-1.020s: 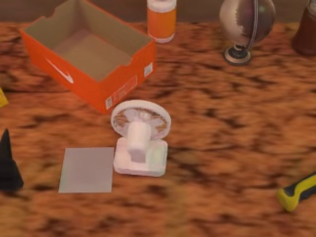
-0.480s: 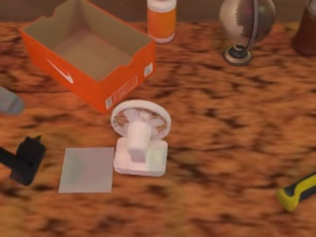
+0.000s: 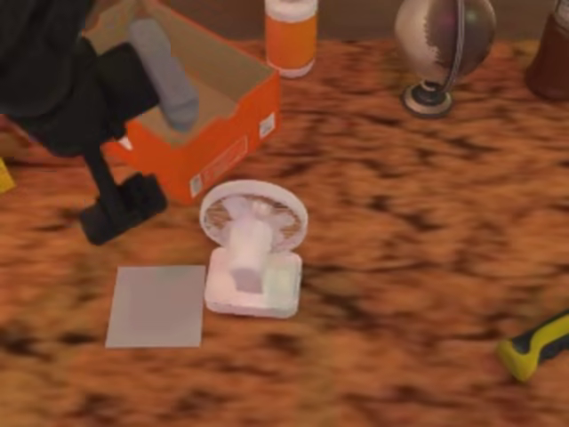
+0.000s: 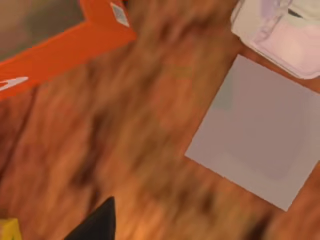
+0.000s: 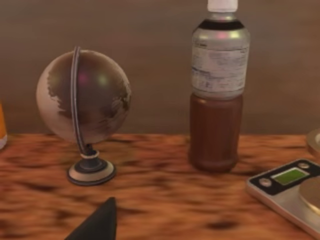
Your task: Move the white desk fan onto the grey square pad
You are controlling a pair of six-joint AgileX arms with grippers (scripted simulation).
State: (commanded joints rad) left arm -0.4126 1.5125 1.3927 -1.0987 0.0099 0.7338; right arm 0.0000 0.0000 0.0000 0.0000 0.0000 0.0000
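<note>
The white desk fan (image 3: 253, 249) stands near the table's middle, its round cage head toward the orange shoebox, its base (image 4: 282, 30) just right of the grey square pad (image 3: 156, 306). The pad (image 4: 257, 142) lies flat and bare. My left gripper (image 3: 120, 209) hangs over the table between the shoebox and the pad, to the left of the fan and touching nothing. One dark fingertip (image 4: 100, 225) shows, with nothing held. My right arm is out of the top view; its fingertip (image 5: 100, 222) points at the back right corner of the table.
The open orange shoebox (image 3: 222, 133) sits at the back left, partly under my left arm. An orange-and-white container (image 3: 291, 36), a globe (image 3: 440, 49) and a brown bottle (image 3: 551, 62) line the back. A yellow-black tool (image 3: 533, 345) lies front right, and a scale (image 5: 290, 185) near the bottle.
My left arm has swung in from the left edge, up and to the right, and now covers part of the shoebox. The fan and the pad have not moved.
</note>
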